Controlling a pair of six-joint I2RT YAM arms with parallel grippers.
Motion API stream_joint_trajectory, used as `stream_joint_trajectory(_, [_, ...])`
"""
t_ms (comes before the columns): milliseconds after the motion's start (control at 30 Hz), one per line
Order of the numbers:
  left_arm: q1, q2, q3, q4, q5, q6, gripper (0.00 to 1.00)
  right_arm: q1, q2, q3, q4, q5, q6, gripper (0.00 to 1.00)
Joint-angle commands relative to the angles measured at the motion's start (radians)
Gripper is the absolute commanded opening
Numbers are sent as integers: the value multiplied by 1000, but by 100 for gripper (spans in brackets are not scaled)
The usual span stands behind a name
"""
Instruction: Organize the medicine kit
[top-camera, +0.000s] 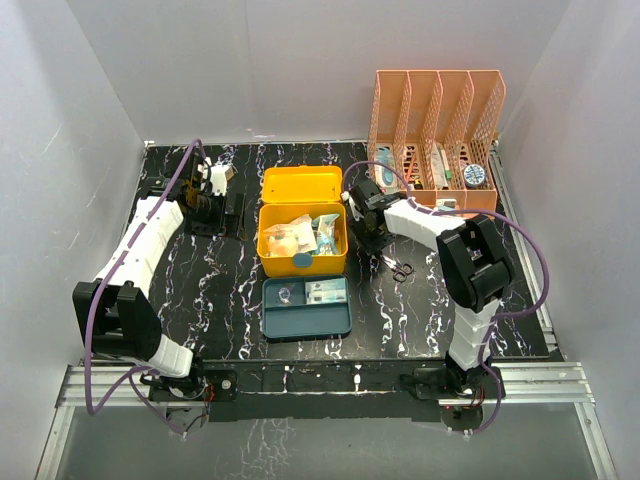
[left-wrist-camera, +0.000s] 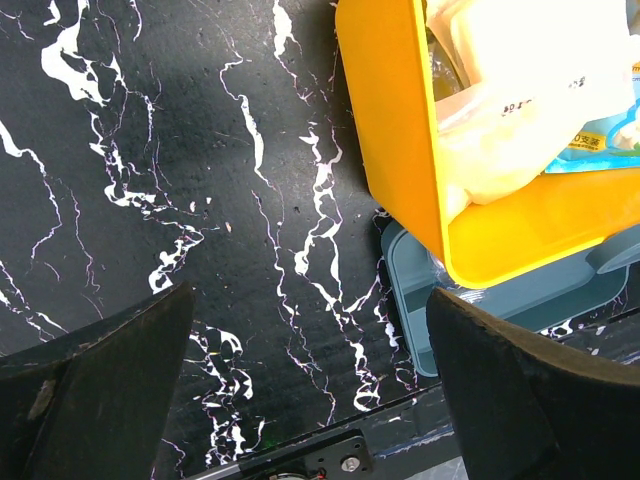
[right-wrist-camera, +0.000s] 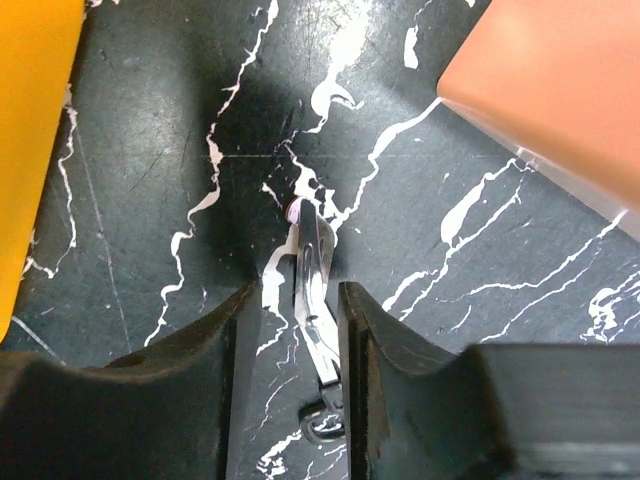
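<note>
Medicine kit (top-camera: 275, 262) mid tabletop (top-camera: 200, 290), lid up behind it, packets (top-camera: 298, 235) inside. Insert tray (top-camera: 306, 330) lies flat just in front of kit. File rack (top-camera: 440, 100) back right. Scissors (right-wrist-camera: 312, 285) on tabletop right of kit, near rack, between right pincer (right-wrist-camera: 295, 295) fingers. Left pincer (left-wrist-camera: 310, 345) over tabletop left of kit

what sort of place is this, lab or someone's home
Most likely a robotics lab test cell: plain white wall panels box in a black marble-patterned tabletop, two white-and-black robot arms are bolted to a metal rail at its near edge, and a yellow plastic medicine kit sits staged between them.
</note>
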Motion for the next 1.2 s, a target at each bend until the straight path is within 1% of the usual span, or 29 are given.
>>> stream_joint_trajectory(0, [6, -5, 11, -18, 29, 10, 99, -1, -105, 68, -49, -22, -13, 38])
stream_joint_trajectory(33, [6, -4, 12, -17, 29, 11, 99, -2, -118, 73, -65, -20, -21, 40])
stream_joint_trajectory(167, [7, 1, 20, -17, 29, 14, 99, -5, -149, 79, -141, -18, -110, 43])
stream_joint_trajectory(233, [6, 1, 25, -20, 31, 19, 99, -15, -190, 67, -176, -18, -147, 48])
stream_joint_trajectory(333, [6, -3, 35, -20, 32, 24, 99, -53, -221, 29, -201, -51, -195, 53])
stream_joint_trajectory(400, [6, -4, 46, -28, 33, 26, 99, -81, -242, -5, -201, -61, -216, 54])
stream_joint_trajectory(533, [6, 0, 81, -60, 42, 35, 99, -136, -264, -74, -185, -72, -246, 55])
stream_joint_trajectory(633, [6, 0, 97, -73, 42, 35, 99, -151, -269, -114, -158, -99, -267, 55])
stream_joint_trajectory(767, [6, -2, 120, -71, -42, 36, 99, -152, -263, -143, -128, -130, -287, 55])
stream_joint_trajectory(867, [6, -5, 137, -81, -74, 45, 99, -151, -257, -139, -130, -158, -296, 55])
stream_joint_trajectory(1033, [6, -14, 126, -85, -62, 52, 99, -152, -262, -156, -125, -191, -334, 56])
stream_joint_trajectory(1167, [6, -8, 116, -87, -45, 55, 99, -151, -258, -167, -107, -205, -355, 54])
